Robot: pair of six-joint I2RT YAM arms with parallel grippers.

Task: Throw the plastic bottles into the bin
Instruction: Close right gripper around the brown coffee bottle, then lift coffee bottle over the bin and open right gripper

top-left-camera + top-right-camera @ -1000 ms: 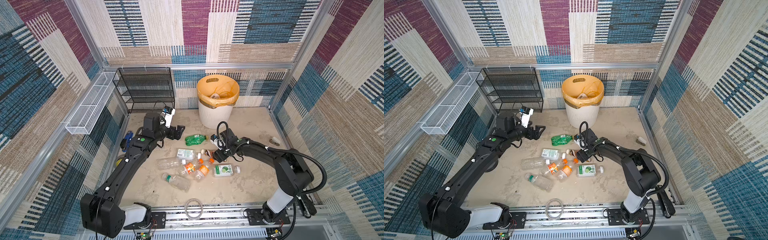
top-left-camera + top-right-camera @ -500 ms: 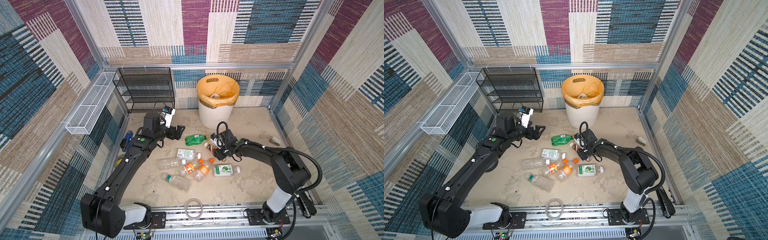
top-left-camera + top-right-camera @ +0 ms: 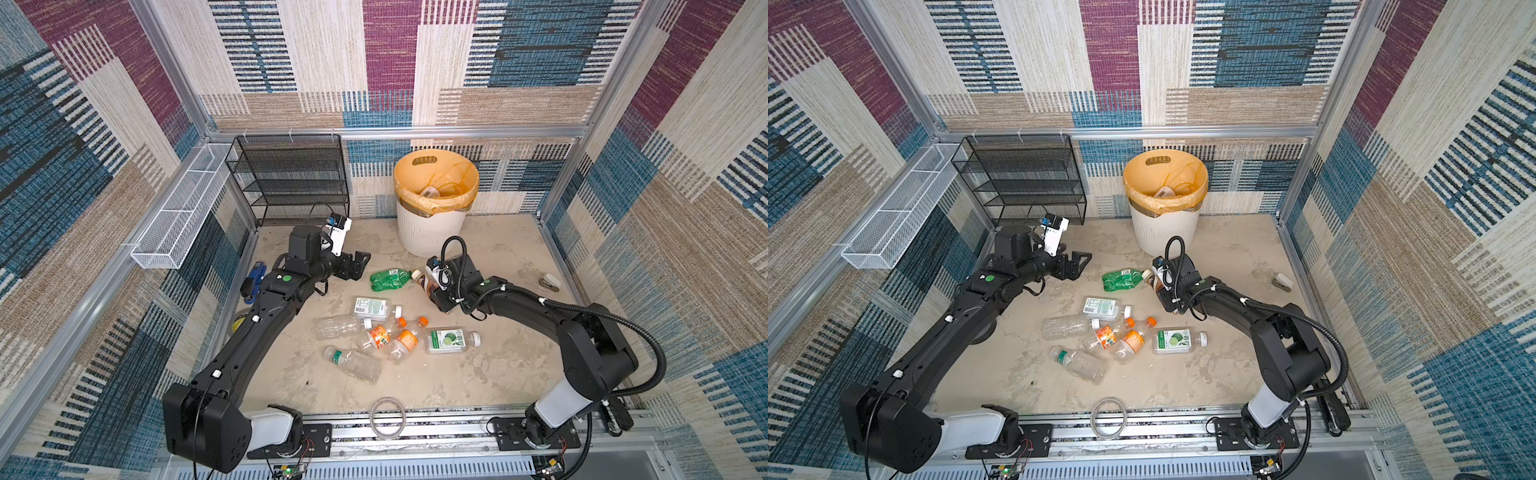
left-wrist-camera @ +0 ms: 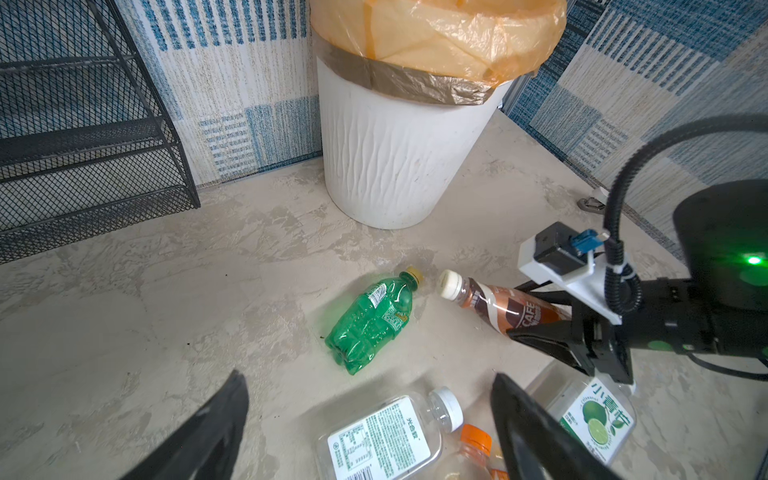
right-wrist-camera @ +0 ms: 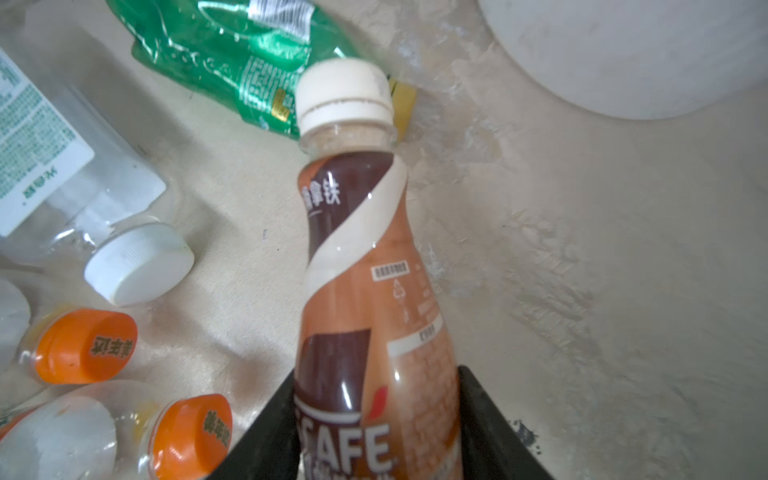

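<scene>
One bottle [image 3: 429, 191] shows in the bin [image 3: 428, 235], right jaws pinch a brown bottle [image 5: 361, 270], left jaws spread, seven bottles [image 3: 451, 340] litter the surface [image 3: 498, 374].

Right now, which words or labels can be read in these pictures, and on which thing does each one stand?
"CAFE": on the brown bottle, low on its label.
"拿铁": on the same bottle, near the neck.
"小青柠": on the lime-label bottle.
"美年达": on the orange caps.
White-label bottle: print too small to read.
Green bottle: label too small to read.
</scene>
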